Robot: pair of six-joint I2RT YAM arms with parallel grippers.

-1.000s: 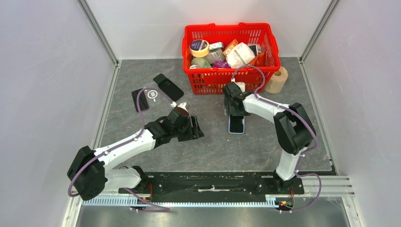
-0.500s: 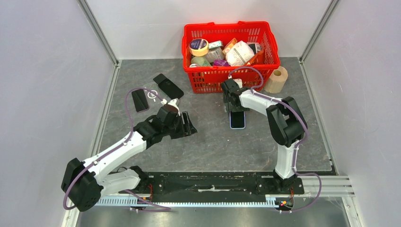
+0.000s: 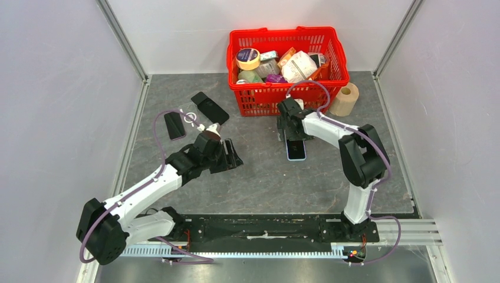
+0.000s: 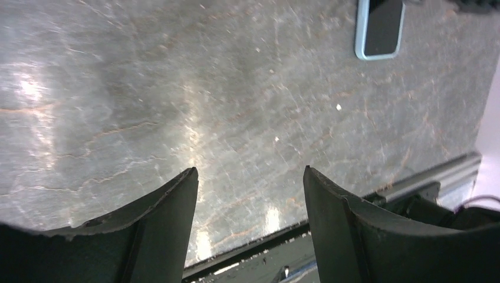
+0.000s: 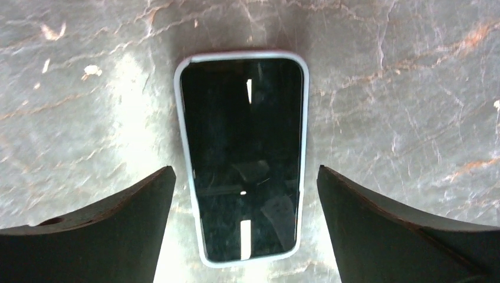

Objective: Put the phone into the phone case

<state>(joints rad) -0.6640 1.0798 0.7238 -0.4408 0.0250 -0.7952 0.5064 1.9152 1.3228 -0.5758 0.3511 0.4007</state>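
Phone [image 5: 243, 156] lies flat on the surface [image 3: 265, 177], screen up, just on the near side of the red basket [image 3: 283, 101] w/ a bare strip between. Thin pale-blue rim round the dark glass. Can't tell if that's the phone's own frame or a case already on it.

Key relation: the phone's long axis runs near-to-far on the surface, and in the right wrist view it runs straight away from the camera, i.e. crosswise to the line joining the right fingers [image 5: 118, 230]. Those fingers are spread wide w/ nothing held, one either side of the phone's near half, w/ clear gaps to both long edges. They look to be above it, not touching, though height is hard to read. Closing as they stand should pinch the short width across the long edges, so approx no wrist turn needed, only a drop.

Left fingers [image 4: 159, 224] are also apart and empty, hanging over bare surface. From there the phone [image 4: 380, 26] sits well off, at the far top-right of that view. So the right arm is much the nearer.

Far left: what looks like a clear case w/ a white ring [image 3: 188, 117], flanked by two dark flat slabs [image 3: 209, 107] [image 3: 174, 125], prob. phones or cases. All three are well apart from the phone [image 3: 295, 151], on the left arm's side. If that's the target, the carry runs right to left.
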